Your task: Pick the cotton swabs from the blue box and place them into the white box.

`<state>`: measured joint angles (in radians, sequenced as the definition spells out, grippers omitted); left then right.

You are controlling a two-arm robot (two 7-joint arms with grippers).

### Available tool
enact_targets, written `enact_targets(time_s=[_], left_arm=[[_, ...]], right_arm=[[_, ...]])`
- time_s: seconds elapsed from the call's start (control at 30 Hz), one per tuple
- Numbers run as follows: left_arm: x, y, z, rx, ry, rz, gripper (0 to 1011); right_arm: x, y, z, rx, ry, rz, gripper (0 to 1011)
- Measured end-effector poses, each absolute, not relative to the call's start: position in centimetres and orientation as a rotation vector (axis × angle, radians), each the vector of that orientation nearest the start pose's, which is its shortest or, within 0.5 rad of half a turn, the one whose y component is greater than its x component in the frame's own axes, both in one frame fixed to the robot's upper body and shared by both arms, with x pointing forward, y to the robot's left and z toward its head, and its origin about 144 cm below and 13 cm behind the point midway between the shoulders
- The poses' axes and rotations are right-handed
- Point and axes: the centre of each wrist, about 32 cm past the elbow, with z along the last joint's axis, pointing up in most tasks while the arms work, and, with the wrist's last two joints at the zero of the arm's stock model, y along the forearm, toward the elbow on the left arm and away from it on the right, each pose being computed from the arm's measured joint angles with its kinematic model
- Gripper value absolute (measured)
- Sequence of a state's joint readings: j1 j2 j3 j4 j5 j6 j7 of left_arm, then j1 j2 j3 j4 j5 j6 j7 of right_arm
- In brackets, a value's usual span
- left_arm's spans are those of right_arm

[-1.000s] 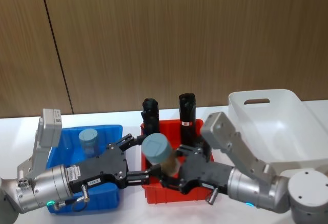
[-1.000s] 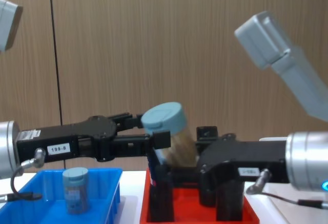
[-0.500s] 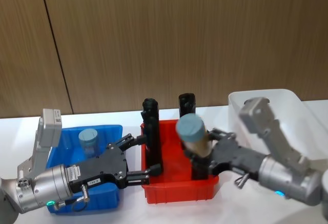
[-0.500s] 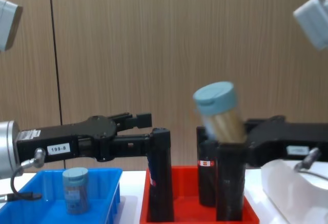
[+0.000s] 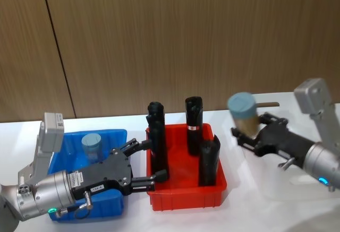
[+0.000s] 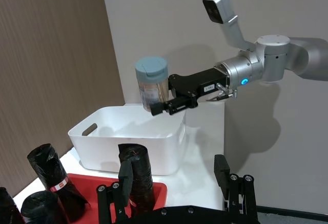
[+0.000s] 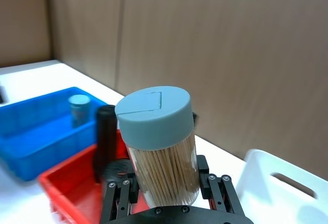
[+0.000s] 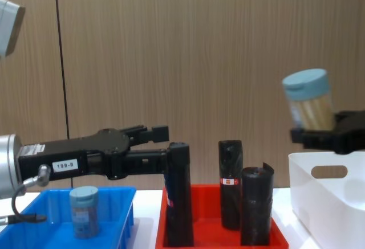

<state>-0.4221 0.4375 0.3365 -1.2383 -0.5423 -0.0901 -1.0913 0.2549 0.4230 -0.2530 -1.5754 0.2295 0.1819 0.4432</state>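
Observation:
My right gripper is shut on a cotton swabs jar with a grey-blue lid and holds it upright in the air above the white box. The left wrist view shows that jar over the white box's near edge. A second cotton swabs jar stands in the blue box at the left. My left gripper hangs open and empty between the blue box and the red tray, level with the tall roll.
A red tray stands between the two boxes and holds four tall black rolls. One roll stands right beside my left gripper's fingers. A wood-panel wall closes the back.
My right gripper has carried the jar to the right, away from my left gripper's open fingers over the red tray to above the white box. The left arm has stayed put.

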Motion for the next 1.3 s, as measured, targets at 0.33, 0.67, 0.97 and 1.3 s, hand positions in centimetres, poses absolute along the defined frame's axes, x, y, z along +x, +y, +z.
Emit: enact_targets(time_s=[0.33,0.67,0.97,1.3], left_arm=[[56.3,30.6,118.9,-0.038,-0.057,0.335,1004],[56.3,30.6,118.9,-0.038,-0.057,0.335,1004],[56.3,30.6,118.9,-0.038,-0.057,0.335,1004],[56.3,30.6,118.9,-0.038,-0.057,0.336,1004]], right_arm=[[53.1,-30.0,122.1,-0.244,-0.075,-1.067,650],[55.3,-31.8,120.5,-0.310,-0.014,-1.157,650],[56.7,-32.8,119.3,-0.354,0.028,-1.201,745],[57.3,-33.2,118.8,-0.366,0.042,-1.218,1002]])
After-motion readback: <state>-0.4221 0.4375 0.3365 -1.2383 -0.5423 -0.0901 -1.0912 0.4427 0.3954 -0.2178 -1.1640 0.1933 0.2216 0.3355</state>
